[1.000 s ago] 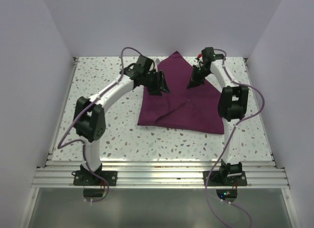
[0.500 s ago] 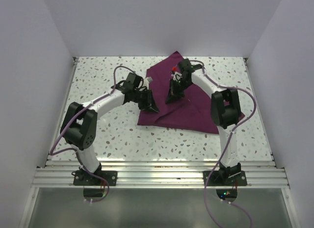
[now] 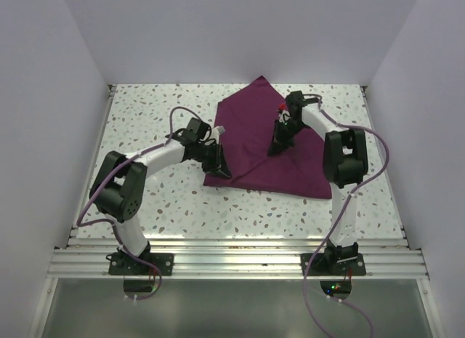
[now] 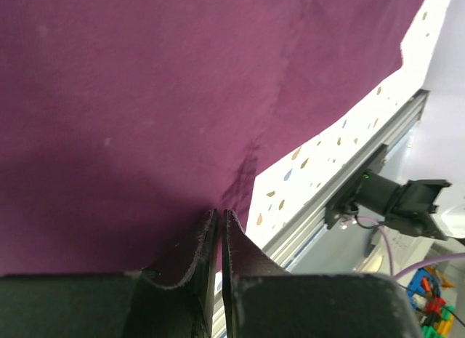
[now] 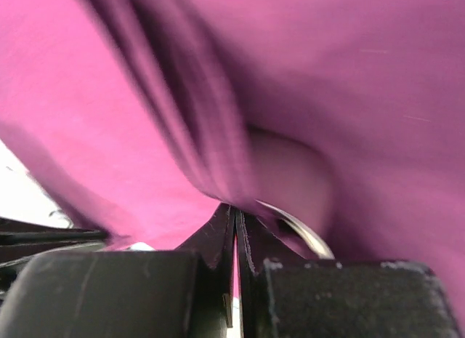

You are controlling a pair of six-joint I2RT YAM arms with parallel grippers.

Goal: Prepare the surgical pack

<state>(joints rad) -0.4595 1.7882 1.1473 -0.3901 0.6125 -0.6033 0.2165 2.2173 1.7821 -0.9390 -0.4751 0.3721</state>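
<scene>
Overhead, a large maroon cloth [image 3: 254,131] lies spread on the speckled table [image 3: 145,113]. It fills the upper middle of the frame just right of centre, with one corner pointing at the back edge. Both arms reach in from the bottom of the frame. The left gripper [image 3: 220,166] sits low at the cloth's lower-left corner, right at the edge of the fabric. The right gripper [image 3: 277,147] points down onto the middle of the cloth, where a crease runs off toward the lower left. Seen from the left wrist, the left gripper [image 4: 220,218] stands at bottom centre, its jaws drawn almost together with only a thin slit between them. The tips are just over the cloth [image 4: 182,83], which fills the upper left of that frame, and a small wrinkle climbs away from them. A strip of table [image 4: 305,160] and a metal rail [image 4: 327,207] slant down the right side. Seen from the right wrist, the right gripper [image 5: 234,222] is pressed tight together at bottom centre, passing over the cloth beside a ridge that rises in blurred folds toward the upper left. A thin shiny curve [image 5: 298,235] shows just right of the tips, too blurred to name.
</scene>
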